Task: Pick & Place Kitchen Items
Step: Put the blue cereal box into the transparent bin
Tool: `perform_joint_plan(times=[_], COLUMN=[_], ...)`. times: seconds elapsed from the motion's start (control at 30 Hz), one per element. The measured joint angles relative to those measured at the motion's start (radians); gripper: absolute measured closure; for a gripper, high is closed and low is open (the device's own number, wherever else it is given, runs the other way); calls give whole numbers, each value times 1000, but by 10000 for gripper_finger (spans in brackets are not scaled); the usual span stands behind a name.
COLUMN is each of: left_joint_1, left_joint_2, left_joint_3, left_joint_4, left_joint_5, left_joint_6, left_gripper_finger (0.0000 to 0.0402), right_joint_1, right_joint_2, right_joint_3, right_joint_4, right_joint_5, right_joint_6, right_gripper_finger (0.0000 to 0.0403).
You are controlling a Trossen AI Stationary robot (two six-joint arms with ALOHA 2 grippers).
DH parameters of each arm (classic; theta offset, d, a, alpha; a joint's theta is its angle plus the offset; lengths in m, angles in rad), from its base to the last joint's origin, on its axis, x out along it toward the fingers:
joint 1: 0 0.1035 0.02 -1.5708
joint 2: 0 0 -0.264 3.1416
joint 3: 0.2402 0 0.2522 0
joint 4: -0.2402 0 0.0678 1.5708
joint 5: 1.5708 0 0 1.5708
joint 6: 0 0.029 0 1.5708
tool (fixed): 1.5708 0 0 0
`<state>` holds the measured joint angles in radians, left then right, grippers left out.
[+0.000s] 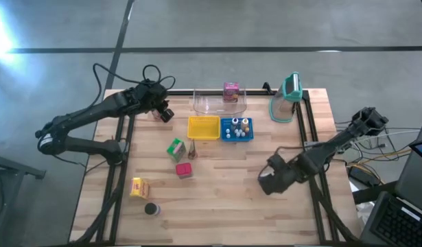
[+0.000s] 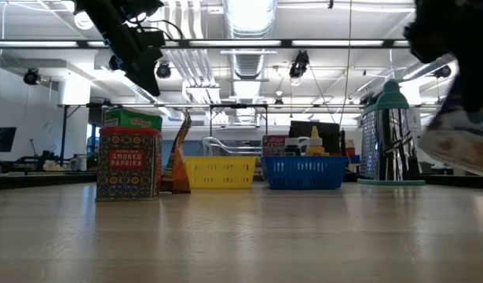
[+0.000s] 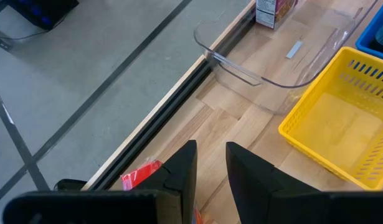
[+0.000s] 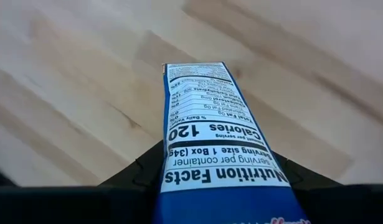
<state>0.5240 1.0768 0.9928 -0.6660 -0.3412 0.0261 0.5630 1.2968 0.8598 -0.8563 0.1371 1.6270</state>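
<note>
My right gripper [image 1: 269, 180] hangs over the table's right half, shut on a blue carton [image 4: 216, 149] whose white nutrition panel faces the wrist camera. My left gripper [image 3: 210, 168] waits above the far left corner with a narrow empty gap between its fingers. On the wood rest a green carton [image 1: 175, 148], a red carton [image 1: 184, 169], a yellow carton [image 1: 139, 186] and a dark disc [image 1: 151, 208]. A pink carton [image 1: 230, 91] stands in a clear tray [image 1: 214, 104]. My right gripper pinches the blue carton between its two fingers [image 4: 138, 173], one on each broad face beside the narrow printed side [image 4: 207, 171]. The fingers slant steeply down from above and lie along the carton, which sticks out past them. The carton [image 2: 461, 145] hangs clear of the table.
A yellow basket [image 1: 203, 127] and a blue basket [image 1: 236, 128] with small bottles sit at the middle far side. A metal box grater with a teal top [image 1: 287, 96] stands at the far right. Bare wood lies under my right gripper and along the near edge.
</note>
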Motion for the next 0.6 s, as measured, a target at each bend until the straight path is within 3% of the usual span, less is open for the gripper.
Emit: perform_joint_plan(times=[0.3, 0.6], left_joint_1=[0, 0], left_joint_2=[0, 0], left_joint_3=[0, 0], left_joint_4=[0, 0], left_joint_5=[0, 0], left_joint_6=[0, 0], left_gripper_finger=[310, 310], right_joint_1=[-205, -441], right_joint_2=[-58, -63], right_joint_3=[75, 245], right_joint_4=[3, -1], right_joint_5=[80, 155], right_joint_6=[-367, -802], right_gripper_finger=[266, 249])
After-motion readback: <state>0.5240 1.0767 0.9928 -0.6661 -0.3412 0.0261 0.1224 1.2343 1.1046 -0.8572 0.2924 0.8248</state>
